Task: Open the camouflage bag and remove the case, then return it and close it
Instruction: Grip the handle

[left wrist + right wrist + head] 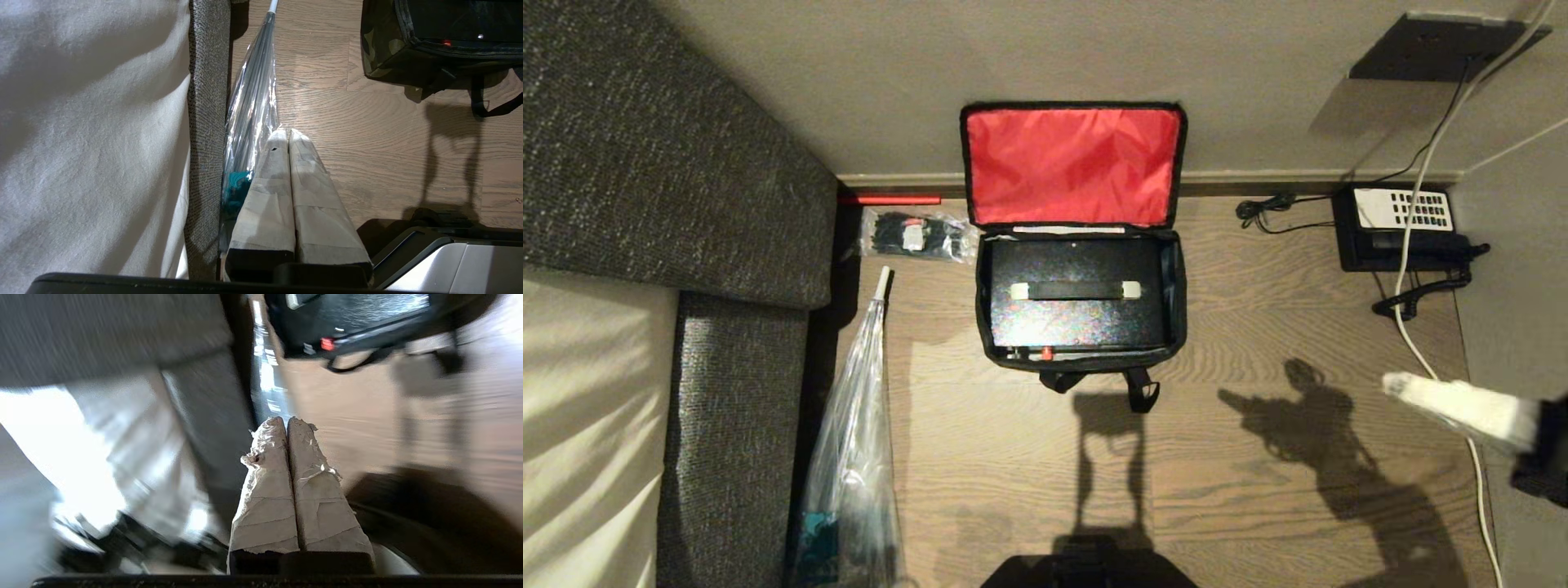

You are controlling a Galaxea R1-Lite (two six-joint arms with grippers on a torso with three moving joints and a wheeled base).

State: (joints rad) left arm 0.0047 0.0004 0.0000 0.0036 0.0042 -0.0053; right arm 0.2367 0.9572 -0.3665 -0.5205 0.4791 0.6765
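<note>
Floor: wood floor (1258, 490) beside the wall.
Camouflage bag (1078, 359): open, red lid against the wall.
Case (1074, 306): inside, long axis parallel to the wall.
Right gripper (1401, 388): closed, empty, well right.
Left gripper (289, 134): closed; only its wrist view shows it.

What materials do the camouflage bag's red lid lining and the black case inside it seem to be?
The red lid lining looks like thin woven synthetic cloth: slight sheen, soft creases. The flat black rectangular case looks like hard plastic, perhaps coated: rigid flat top, speckled glints.
</note>
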